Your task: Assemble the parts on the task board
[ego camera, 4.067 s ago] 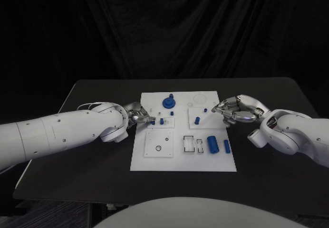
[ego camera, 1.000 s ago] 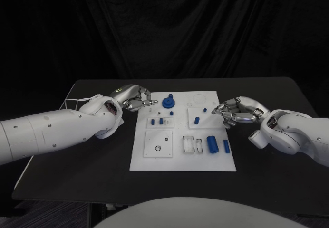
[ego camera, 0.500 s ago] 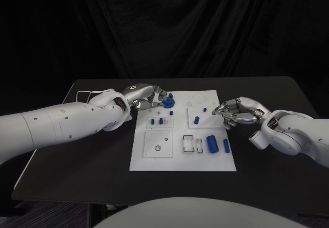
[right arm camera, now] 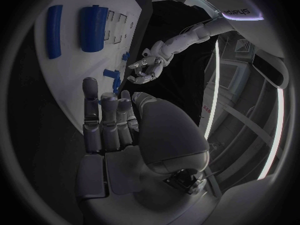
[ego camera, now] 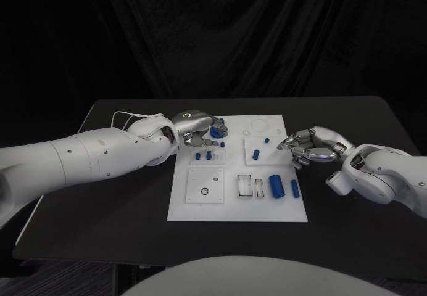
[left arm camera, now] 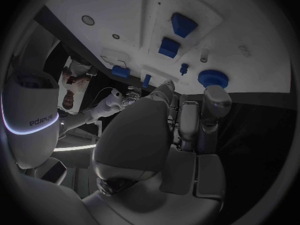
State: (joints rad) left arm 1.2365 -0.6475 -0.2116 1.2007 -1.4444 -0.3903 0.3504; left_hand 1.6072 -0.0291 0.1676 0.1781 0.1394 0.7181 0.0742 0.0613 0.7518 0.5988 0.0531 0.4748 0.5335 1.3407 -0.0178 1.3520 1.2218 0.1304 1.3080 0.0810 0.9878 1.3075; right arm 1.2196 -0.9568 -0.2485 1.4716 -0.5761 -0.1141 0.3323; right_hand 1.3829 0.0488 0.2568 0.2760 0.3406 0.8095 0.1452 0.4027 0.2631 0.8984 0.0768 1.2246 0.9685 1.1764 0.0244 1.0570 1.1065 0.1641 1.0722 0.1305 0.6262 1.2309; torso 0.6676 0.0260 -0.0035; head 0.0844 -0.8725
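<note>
Task board (ego camera: 239, 213) at the middle of the table (ego camera: 116, 203), partly assembled: small blue pegs (ego camera: 203, 156) stand in it, two blue cylinders (ego camera: 276, 185) lie loose near its right edge; left hand (ego camera: 197, 126) reaches for the small blue peg in front of the blue knob (ego camera: 216, 132), right hand (ego camera: 307, 148) curled, empty

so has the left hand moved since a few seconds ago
Yes. The left hand has moved toward the far end of the white board, from beside the two small blue pegs up to the blue knob.
</note>
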